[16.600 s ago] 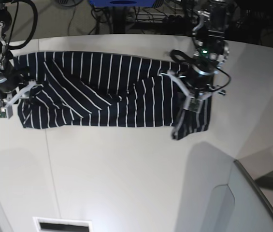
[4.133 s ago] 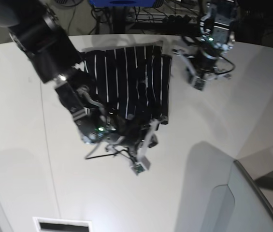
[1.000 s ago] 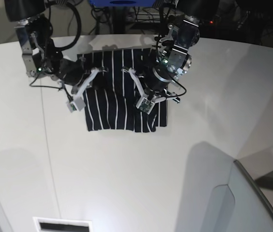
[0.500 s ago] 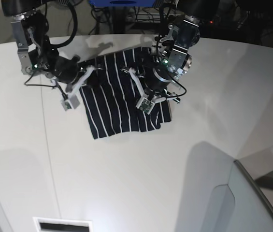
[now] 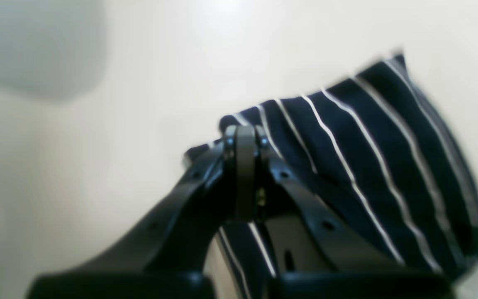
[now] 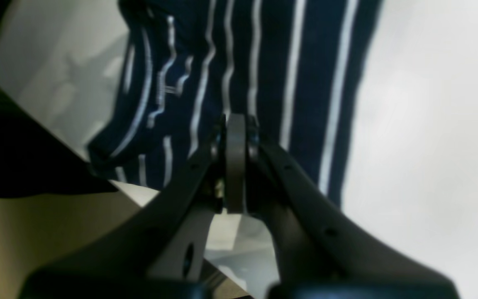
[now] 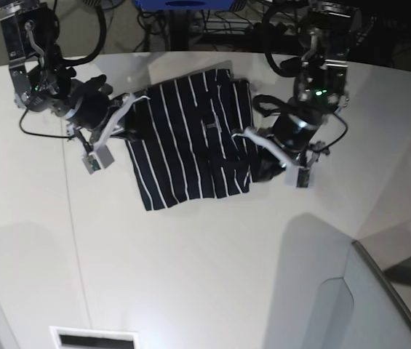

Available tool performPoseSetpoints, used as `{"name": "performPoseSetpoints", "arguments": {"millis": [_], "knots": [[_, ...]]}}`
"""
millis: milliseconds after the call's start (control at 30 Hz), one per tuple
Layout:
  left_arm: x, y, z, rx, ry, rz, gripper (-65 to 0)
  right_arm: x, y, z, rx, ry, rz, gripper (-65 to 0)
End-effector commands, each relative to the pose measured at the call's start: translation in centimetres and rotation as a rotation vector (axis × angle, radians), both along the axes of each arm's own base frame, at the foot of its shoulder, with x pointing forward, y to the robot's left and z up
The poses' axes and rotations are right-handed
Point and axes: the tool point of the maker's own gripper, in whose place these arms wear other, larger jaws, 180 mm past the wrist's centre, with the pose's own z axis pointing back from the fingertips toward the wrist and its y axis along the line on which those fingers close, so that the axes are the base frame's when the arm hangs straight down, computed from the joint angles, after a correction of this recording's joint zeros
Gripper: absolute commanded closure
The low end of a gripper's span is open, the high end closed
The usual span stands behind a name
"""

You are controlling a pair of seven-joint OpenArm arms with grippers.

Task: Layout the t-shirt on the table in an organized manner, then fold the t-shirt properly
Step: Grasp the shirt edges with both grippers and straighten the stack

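Now the striped t-shirt (image 7: 190, 142) is lying as a folded, tilted rectangle on the white tabletop (image 7: 190, 276), its long axis running from the far edge toward the near-right, and it is sitting between the two arms. The right fingers (image 7: 121, 116) are pressed together at its left edge, while the left fingers (image 7: 260, 142) are pressed together at its right edge; whether either pair is pinching cloth I cannot tell. Both are about equally near, so any squaring-up is probably turning on the two side edges.
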Motion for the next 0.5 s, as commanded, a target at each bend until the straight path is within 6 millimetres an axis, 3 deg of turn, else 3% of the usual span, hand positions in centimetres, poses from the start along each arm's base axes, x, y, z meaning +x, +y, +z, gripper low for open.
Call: {"name": "performPoseSetpoints", "arguments": {"millis": [0, 67, 167, 233, 467], "knots": [[-0.4, 0.9, -0.4, -0.037, 0.015, 0.028, 0.0, 0.7, 0.2, 0.9, 0.022, -0.036, -0.002, 0.0], [-1.4, 2.3, -1.8, -0.115, 0.065, 0.089, 0.0, 0.6, 0.1, 0.5, 0.016, -0.026, -0.003, 0.0], [-2.4, 3.5, -3.4, -0.213, 0.128, 0.150, -27.3, 0.3, 0.0, 0.0, 0.013, -0.010, -0.004, 0.0], [-2.8, 3.6, -4.0, -0.249, 0.153, 0.159, -39.2, 0.2, -0.1, -0.2, 0.011, -0.004, -0.006, 0.0], [-3.1, 0.2, -3.3, -0.326, 0.120, 0.029, -42.1, 0.2, 0.0, -0.2, 0.012, -0.004, -0.003, 0.0]]}}
